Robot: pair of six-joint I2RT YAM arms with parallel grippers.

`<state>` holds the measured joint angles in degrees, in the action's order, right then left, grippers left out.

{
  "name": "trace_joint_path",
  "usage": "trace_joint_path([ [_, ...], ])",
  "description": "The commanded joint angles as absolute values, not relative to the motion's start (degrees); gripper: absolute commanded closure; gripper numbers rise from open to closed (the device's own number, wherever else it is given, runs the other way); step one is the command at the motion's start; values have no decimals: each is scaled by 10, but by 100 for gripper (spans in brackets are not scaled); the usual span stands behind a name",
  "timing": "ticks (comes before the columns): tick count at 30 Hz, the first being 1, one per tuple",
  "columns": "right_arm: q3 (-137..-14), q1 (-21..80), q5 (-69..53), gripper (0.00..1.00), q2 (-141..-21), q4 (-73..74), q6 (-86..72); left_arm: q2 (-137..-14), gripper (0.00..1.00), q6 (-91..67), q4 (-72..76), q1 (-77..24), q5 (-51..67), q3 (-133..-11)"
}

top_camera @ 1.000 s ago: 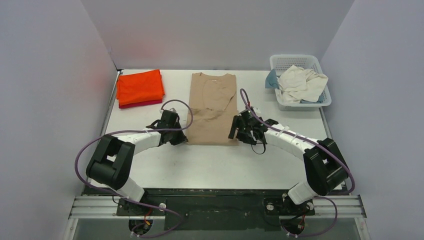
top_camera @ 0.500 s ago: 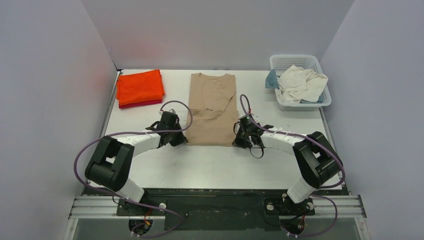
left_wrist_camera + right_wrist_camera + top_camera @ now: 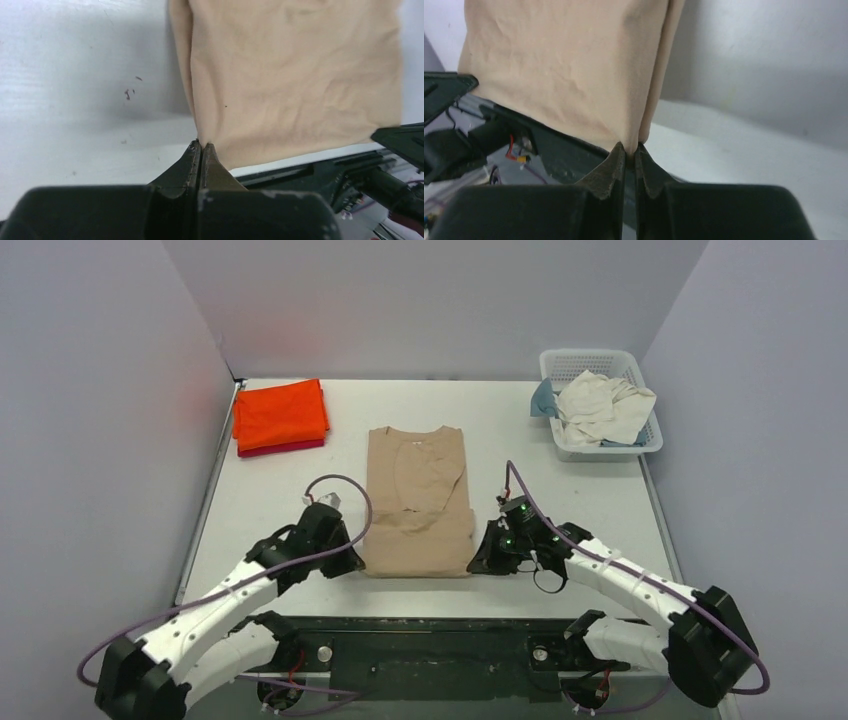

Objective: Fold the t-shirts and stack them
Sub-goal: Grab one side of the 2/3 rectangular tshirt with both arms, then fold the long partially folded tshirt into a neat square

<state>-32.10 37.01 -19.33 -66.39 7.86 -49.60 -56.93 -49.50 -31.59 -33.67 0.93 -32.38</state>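
The tan t-shirt (image 3: 418,500) lies in the middle of the table, sleeves folded in, its hem held up near the front edge. My left gripper (image 3: 352,562) is shut on the tan t-shirt's near left corner (image 3: 215,135). At the near right corner (image 3: 624,125) my right gripper (image 3: 482,560) is shut on the same shirt. In both wrist views the cloth rises straight out of the pinched fingertips. A folded orange t-shirt (image 3: 280,412) rests on a dark red one (image 3: 285,448) at the back left.
A white lattice basket (image 3: 650,430) at the back right holds a crumpled cream-white shirt (image 3: 603,405) and a blue one (image 3: 542,400). The table's front edge and the dark base rail (image 3: 430,640) run right below the shirt's hem. Grey walls close in both sides.
Both grippers closed on the tan shirt's near corners and pulled back toward the bases. The whole shirt slid toward the front edge of the table.
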Motion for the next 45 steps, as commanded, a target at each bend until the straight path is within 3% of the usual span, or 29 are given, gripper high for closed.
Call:
trace_joint_path([
  [1,-335,400,-283,100,-577,221,-474,-413,100,-536,-467,-359,-9,-347],
  [5,-367,407,-321,100,-528,262,-466,-318,100,-545,-493,-363,24,-378],
  [12,-435,357,-366,100,-531,267,-449,-296,100,-528,-487,-363,-4,-431],
  [22,-517,273,-397,100,-625,208,-434,-442,100,-492,-336,-339,-92,-484],
  [30,-577,212,-451,100,-711,169,-432,-540,100,-448,-252,-205,19,-516],
  [45,-642,155,-502,100,-878,65,-472,-736,100,-419,-144,-147,49,-585],
])
